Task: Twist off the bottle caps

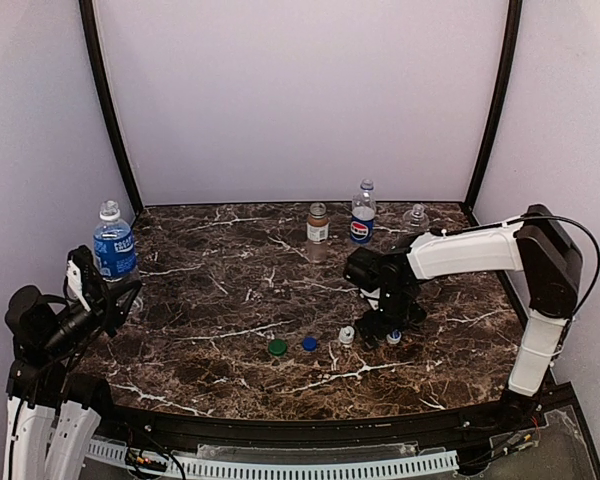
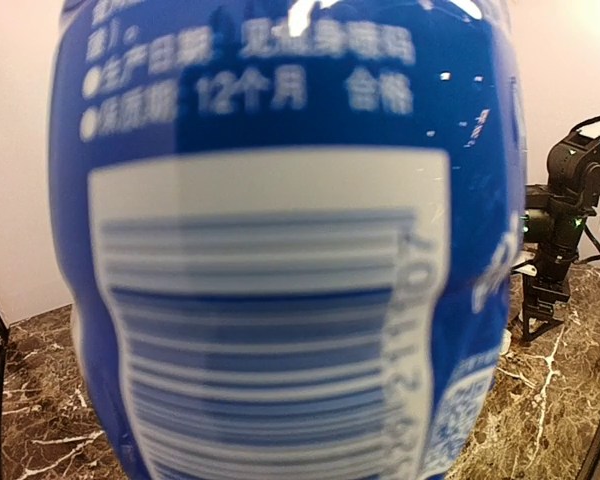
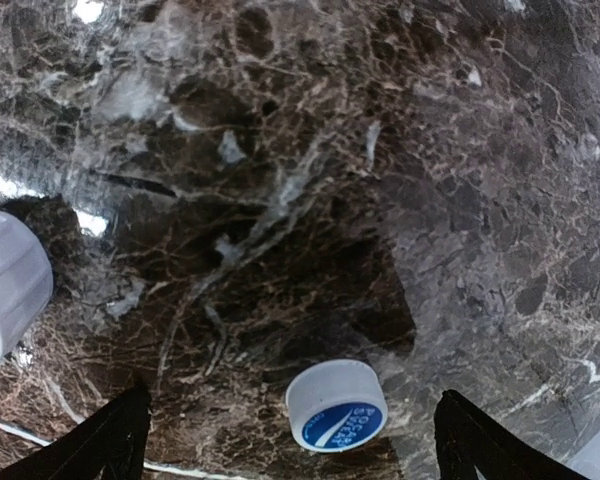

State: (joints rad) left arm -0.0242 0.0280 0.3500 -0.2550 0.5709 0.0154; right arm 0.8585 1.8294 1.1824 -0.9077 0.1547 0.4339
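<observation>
While the right fingers stand wide open and empty, the blue-marked white cap lies on the desk between them, at five o'clock; the left fingers grip the blue-label bottle at nine o'clock.

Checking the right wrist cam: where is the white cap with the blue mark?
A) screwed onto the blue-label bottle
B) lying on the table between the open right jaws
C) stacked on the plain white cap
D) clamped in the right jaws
B: the white cap with the blue mark lies on the marble table, apart from both fingers of the right gripper, whose jaws stand open either side of it.
</observation>
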